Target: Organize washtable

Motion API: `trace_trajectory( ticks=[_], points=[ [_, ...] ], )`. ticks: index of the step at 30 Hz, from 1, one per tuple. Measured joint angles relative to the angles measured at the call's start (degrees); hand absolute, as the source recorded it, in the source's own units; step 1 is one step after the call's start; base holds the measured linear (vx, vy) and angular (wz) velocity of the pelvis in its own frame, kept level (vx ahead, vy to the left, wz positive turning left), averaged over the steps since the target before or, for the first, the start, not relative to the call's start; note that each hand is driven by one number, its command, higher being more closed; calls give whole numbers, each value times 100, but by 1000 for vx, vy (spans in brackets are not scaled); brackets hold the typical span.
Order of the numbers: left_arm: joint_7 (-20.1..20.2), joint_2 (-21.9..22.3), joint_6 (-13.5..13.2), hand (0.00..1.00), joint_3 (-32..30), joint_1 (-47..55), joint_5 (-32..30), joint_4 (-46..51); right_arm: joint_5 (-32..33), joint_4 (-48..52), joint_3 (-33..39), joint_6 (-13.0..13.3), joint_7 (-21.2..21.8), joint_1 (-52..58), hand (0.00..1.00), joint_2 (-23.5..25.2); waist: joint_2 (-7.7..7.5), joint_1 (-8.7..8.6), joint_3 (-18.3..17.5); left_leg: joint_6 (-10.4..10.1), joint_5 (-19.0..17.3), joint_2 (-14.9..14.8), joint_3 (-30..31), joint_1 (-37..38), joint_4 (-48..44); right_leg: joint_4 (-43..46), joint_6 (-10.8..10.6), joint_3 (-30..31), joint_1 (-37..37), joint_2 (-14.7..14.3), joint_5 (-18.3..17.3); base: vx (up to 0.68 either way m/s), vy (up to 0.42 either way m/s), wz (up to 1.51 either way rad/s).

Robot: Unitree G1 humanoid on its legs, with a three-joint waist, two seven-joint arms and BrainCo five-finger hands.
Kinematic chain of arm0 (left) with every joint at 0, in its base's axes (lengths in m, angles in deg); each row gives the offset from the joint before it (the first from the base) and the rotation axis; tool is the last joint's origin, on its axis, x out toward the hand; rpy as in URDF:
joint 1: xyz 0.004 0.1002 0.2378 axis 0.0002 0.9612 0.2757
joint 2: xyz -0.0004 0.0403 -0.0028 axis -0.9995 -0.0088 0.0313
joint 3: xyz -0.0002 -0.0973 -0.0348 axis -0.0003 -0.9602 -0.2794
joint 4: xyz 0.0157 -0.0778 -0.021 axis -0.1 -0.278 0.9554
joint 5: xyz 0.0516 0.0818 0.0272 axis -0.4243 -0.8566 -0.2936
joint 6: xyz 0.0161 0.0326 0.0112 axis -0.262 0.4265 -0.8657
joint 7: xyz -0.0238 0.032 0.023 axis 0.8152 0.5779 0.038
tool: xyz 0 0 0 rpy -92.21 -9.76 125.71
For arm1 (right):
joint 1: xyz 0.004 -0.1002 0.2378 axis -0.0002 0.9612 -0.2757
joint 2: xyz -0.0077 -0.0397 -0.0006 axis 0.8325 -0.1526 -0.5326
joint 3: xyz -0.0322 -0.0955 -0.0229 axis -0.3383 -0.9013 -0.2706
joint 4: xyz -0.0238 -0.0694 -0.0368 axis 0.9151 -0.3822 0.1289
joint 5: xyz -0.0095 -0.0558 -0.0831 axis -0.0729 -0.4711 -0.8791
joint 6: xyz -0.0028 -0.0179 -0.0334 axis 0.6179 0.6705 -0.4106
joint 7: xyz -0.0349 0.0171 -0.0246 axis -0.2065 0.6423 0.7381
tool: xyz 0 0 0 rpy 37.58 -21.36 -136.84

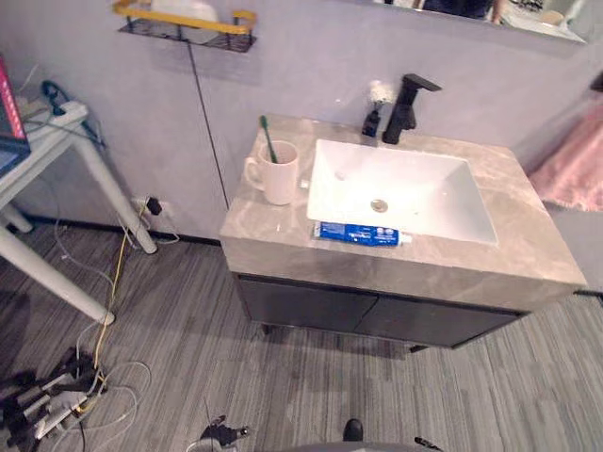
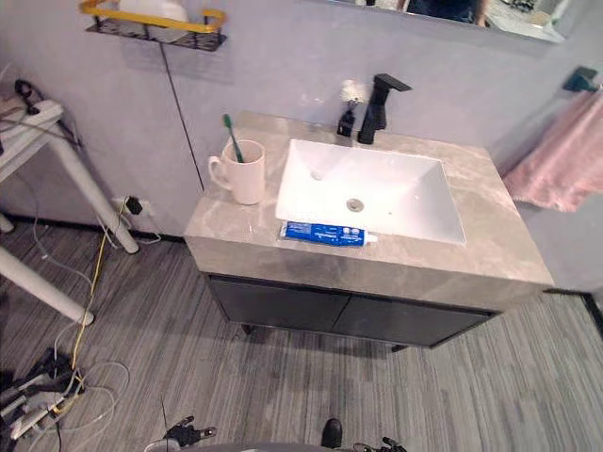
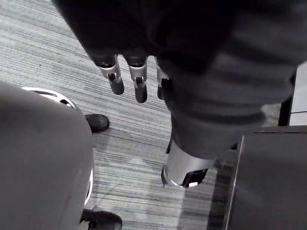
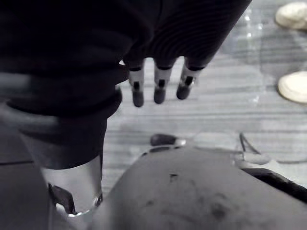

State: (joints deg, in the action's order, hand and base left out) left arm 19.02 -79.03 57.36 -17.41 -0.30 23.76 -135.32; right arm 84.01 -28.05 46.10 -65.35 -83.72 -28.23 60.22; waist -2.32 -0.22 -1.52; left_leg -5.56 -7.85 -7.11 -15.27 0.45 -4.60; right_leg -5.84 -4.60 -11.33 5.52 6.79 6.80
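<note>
Nearest, down by the grey floor (image 1: pixel 311 377): left robot hand (image 3: pixel 139 79), fingers straight and slack, nothing held. Same for right robot hand (image 4: pixel 159 86), released, empty, fingers hanging over the floor; a person's pale shoes (image 4: pixel 293 86) off to its side.

Further out, low on the left: loose cords (image 1: pixel 104 377) on the floor.

Ahead: dark cabinet (image 1: pixel 377 315) under a marbled table (image 1: pixel 273 247). On the table's front strip, flat along the sink's near edge: blue toothpaste (image 1: pixel 361 234), cap to the right. Behind it, set into the table: white sink (image 1: pixel 424 193).

Left of the sink, on the table: white cup (image 1: pixel 278 174), handle turned left, with a green toothbrush (image 1: pixel 268 139) leaning inside.

At the back rim: black faucet (image 1: pixel 407 108), with a small dark bottle (image 1: pixel 372 122) just beside it on the left.

Farthest: wall shelf (image 1: pixel 184 24) with a yellow rail up left, pink towel (image 1: pixel 570 169) hanging at right.
</note>
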Motion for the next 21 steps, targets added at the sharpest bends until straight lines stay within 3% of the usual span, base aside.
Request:
trace_trajectory(
  ticks=[2,4,6,7,11,15,21],
  points=[
    [6,52,-18,0,-2,-11,96,50,0,-33,-31,1,-4,-18,0,-83,74,67,50,-75,-183,-160,162,-140,-721,0,58,54,-178,-71,-37,-11,-118,-13],
    [7,172,-30,0,14,-51,98,89,-3,-30,-76,1,-4,-38,0,-177,239,144,121,-21,-415,-302,605,-487,-1499,0,50,165,-236,-153,-71,-69,-96,-36],
    [-2,300,-34,0,69,-38,97,87,-44,-28,-84,-5,-6,-74,0,-325,516,163,139,-112,-684,-457,932,-437,-1481,-5,57,291,-196,-347,-64,-77,-42,-35],
    [-1,319,-30,0,101,-40,97,79,-46,-30,-84,-8,-6,-71,0,-331,542,109,144,-122,-735,-483,908,-365,-1218,-27,44,281,-149,-392,-52,-60,-25,-8],
    [5,142,-38,0,353,-107,95,72,-48,-29,-82,-13,-12,-56,0,-208,313,108,192,-214,-510,-348,756,-20,-466,-28,6,367,-82,-318,-1,-20,-9,-6],
    [0,105,-31,0,818,-163,74,21,-51,-34,-40,-24,-9,-2,0,-192,336,42,121,-209,-501,-260,792,61,-310,-29,-41,343,-102,-256,-12,74,37,1],
    [-5,193,-4,0,1037,-209,-26,-156,-74,-178,292,-60,-18,-18,0,-206,522,-60,33,-151,-458,-145,798,247,-145,-5,-68,207,-139,-197,-25,138,51,-1]
  ],
)
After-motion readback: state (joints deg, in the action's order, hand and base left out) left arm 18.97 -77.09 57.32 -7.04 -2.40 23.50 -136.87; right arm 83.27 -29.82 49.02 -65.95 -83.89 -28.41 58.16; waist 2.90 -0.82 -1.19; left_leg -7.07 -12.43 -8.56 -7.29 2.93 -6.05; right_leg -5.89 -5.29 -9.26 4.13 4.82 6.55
